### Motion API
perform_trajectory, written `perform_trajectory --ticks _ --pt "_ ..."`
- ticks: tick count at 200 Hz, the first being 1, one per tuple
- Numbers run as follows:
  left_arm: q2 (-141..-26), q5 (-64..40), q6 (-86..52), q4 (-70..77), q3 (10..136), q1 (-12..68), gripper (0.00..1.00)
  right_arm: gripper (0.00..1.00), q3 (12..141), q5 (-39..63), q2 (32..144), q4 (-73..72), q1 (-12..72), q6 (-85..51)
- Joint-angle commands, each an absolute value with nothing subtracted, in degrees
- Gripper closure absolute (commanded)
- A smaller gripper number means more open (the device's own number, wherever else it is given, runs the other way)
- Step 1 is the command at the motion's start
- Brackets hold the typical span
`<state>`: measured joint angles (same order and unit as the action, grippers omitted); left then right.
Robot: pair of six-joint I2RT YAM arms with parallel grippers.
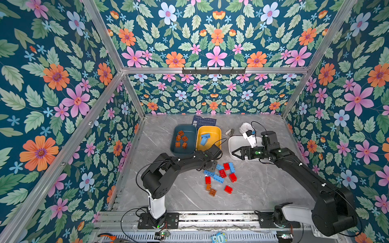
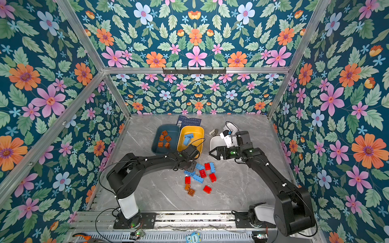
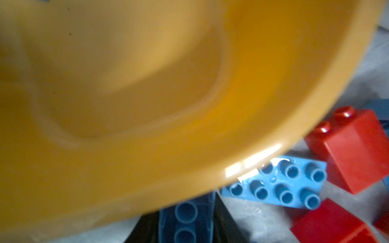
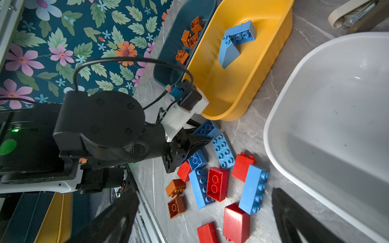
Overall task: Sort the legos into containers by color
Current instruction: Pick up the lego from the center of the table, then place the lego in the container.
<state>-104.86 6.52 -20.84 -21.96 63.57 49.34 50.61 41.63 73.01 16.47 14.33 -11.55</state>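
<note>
On the worktop (image 1: 263,185), left gripper (image 4: 189,154) is closed on a light blue lego (image 4: 197,160) in the loose pile beside the yellow tub (image 1: 217,131). Over the white tub (image 1: 233,143), right gripper (image 1: 234,153) stands wide open, empty. Legible writing: "One" on a blue tag (image 1: 219,238).

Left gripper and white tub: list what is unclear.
- Left gripper: both top views, its wrist covers the fingertips; grip on the blue brick unsure.
- White tub: right gripper covers part in both top views; right wrist view crops it.
- Yellow tub: blurred, filling the left wrist view.
</note>
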Motion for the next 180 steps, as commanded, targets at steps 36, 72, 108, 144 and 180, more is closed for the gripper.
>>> perform_trajectory --ticks 36,72,108,144,180 --pt "-101.7 8.2 -19.8 -26.9 66.6 49.2 0.70 0.01 51.1 42.4 73.2 16.0 14.2 -11.2" --pt "-97.3 6.5 -17.6 -32.6 72.1 48.9 0.70 0.01 51.9 42.6 73.4 15.8 14.2 -11.3" --pt "-98.1 4.2 -13.3 -35.3 79.8 43.8 0.70 0.01 52.4 43.3 73.7 14.8 14.2 -12.2" --pt "-100.0 0.9 -11.8 -36.2 82.6 41.1 0.70 0.01 52.6 42.9 72.6 15.7 14.1 -12.1" --pt "-103.8 4.1 -11.2 -34.5 86.4 37.3 0.69 0.01 52.7 43.5 73.4 15.2 13.9 -12.2"
